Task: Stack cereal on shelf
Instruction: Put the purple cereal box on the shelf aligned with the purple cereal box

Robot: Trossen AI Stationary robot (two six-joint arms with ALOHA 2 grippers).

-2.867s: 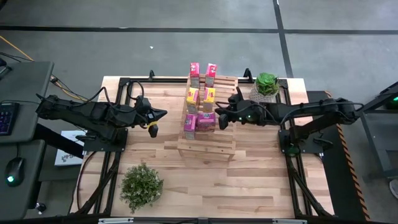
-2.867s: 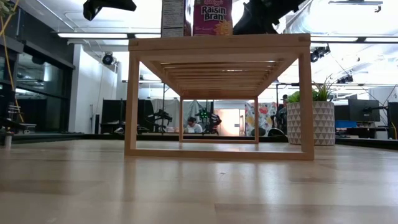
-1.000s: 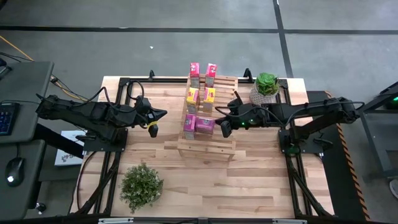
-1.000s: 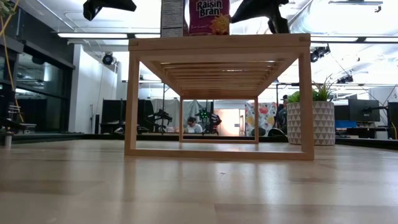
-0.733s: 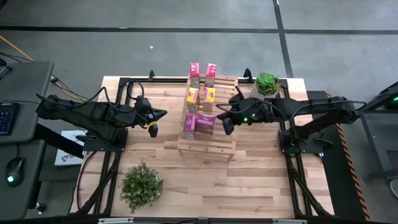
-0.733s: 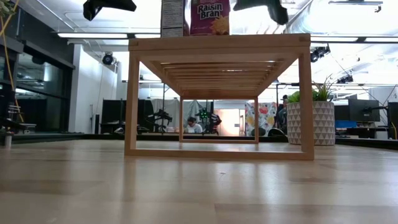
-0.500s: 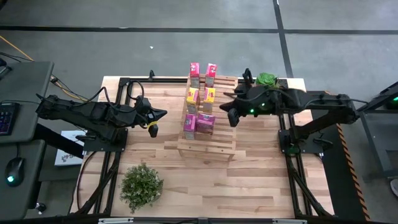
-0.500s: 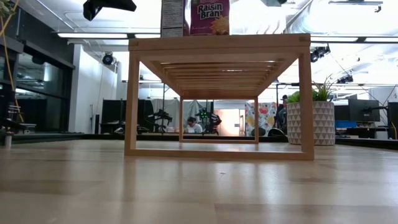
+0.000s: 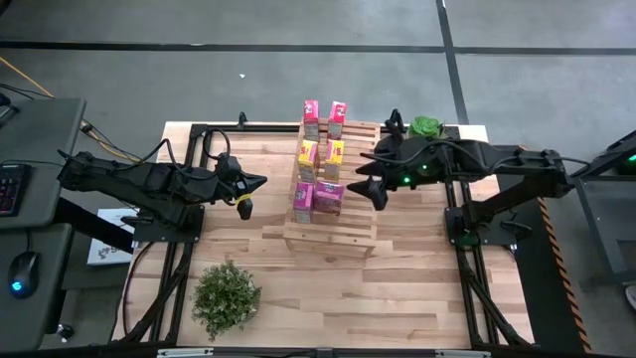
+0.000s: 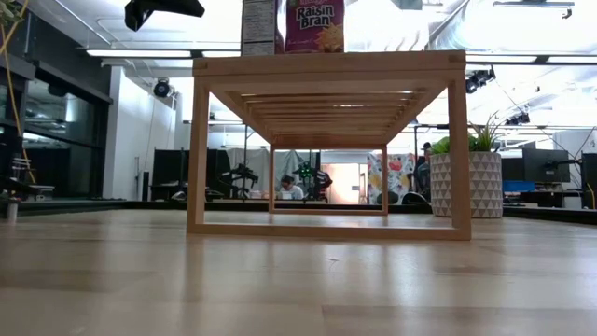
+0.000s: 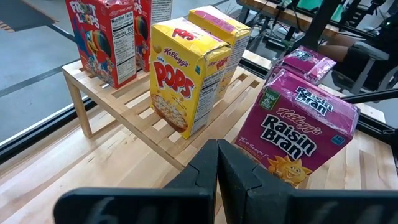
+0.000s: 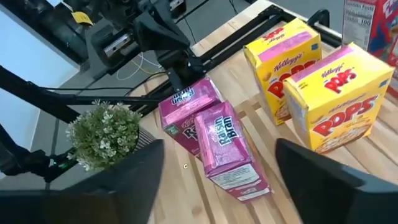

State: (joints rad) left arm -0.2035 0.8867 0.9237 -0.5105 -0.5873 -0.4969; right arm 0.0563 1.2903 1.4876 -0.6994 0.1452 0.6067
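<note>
- The table is a light plank top carrying everything else.
- The shelf, a flat rack of pale wooden slats, stands in the middle of the table and runs toward its far edge.
- The left arm waits over the table's left side, level with the shelf's near part. The left gripper hangs clear of the shelf with its fingers pressed together and holding nothing.
- The right arm reaches in from the table's right side. The right gripper hovers over the shelf's right part, with its fingers spread wide and empty.
- A bushy plant sits near the table's near-left corner; a potted plant sits near the far-right corner, partly under the right arm.
- The cereal stands in three pairs along the shelf's left part: two red boxes at the far end, two yellow Pops boxes in the middle, and two magenta Raisin Bran boxes toward the near end.
</note>
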